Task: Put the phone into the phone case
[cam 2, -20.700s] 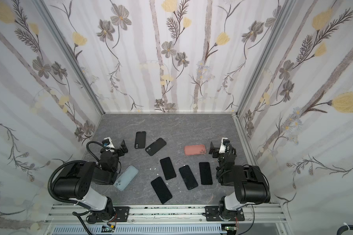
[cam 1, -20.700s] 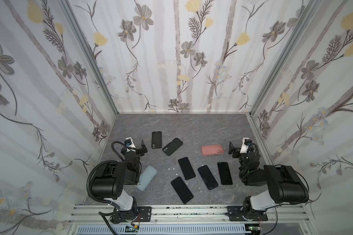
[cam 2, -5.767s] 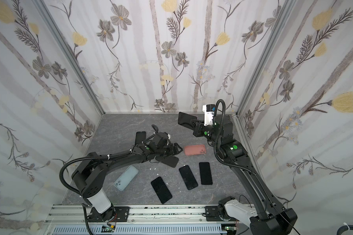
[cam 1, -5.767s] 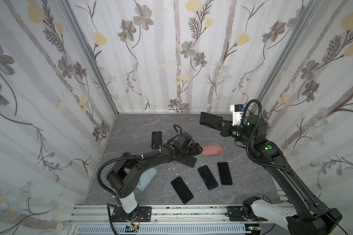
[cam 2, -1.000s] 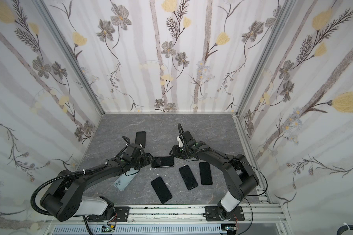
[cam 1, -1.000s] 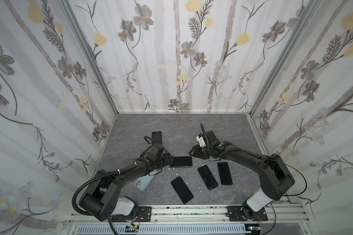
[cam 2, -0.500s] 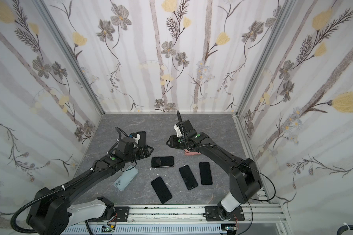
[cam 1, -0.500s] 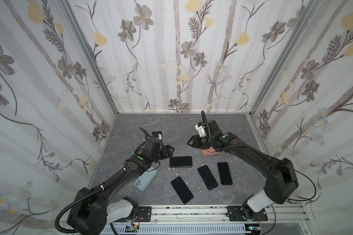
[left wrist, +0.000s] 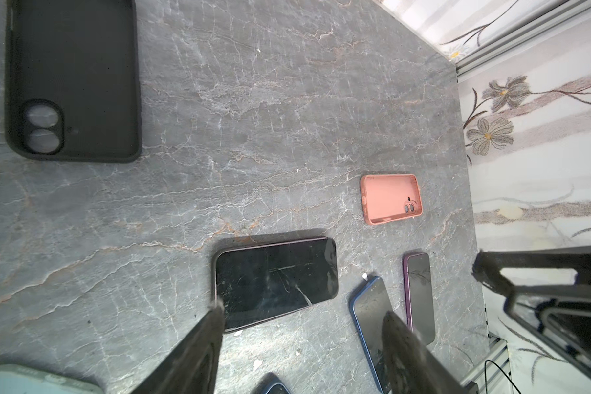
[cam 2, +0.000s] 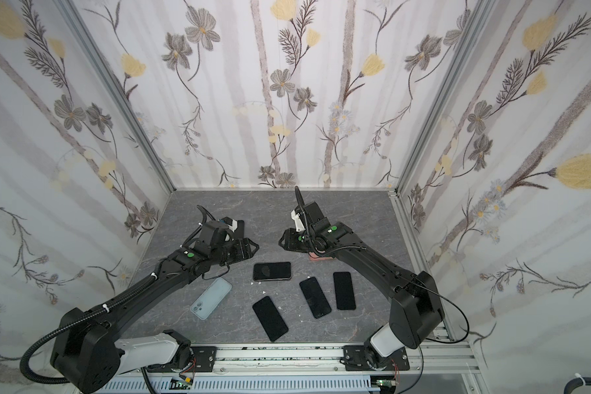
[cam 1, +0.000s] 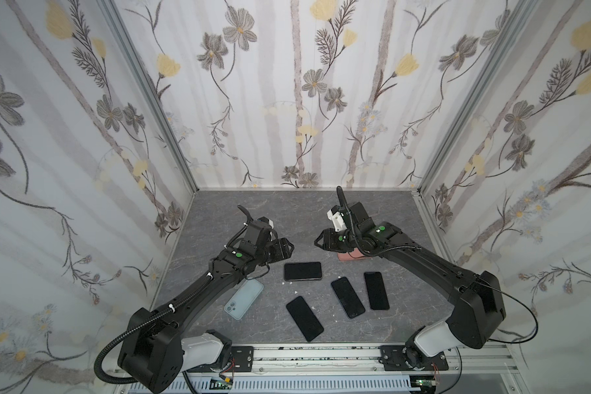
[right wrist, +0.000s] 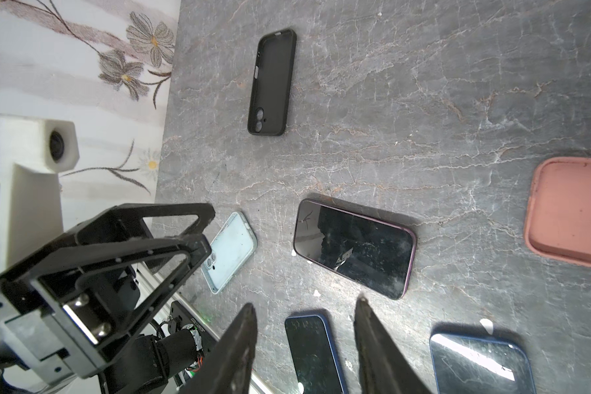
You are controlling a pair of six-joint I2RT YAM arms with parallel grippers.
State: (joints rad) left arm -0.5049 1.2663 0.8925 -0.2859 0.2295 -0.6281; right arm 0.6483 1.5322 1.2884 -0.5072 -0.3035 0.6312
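A phone (cam 1: 302,271) (cam 2: 272,271) lies flat and screen up in the middle of the grey table. A dark rim round its edge looks like a black phone case (left wrist: 275,283) (right wrist: 354,247). My left gripper (cam 1: 289,247) (cam 2: 255,247) (left wrist: 302,312) hovers just left of and behind it, open and holding nothing. My right gripper (cam 1: 316,240) (cam 2: 280,243) (right wrist: 305,304) hangs to the right of and behind it, facing the left one, also open and empty. Neither touches the phone.
An empty pink case (cam 1: 350,256) (left wrist: 391,199) lies partly under the right arm. An empty black case (left wrist: 72,78) (right wrist: 272,83) lies at the back left, and a light blue case (cam 1: 244,298) (right wrist: 229,256) by the left forearm. Three bare phones (cam 1: 304,318) (cam 1: 348,297) (cam 1: 376,290) lie near the front.
Both grippers were down at the phone a second ago. They have since lifted off it and drawn back. The phone has stayed in place on the table.
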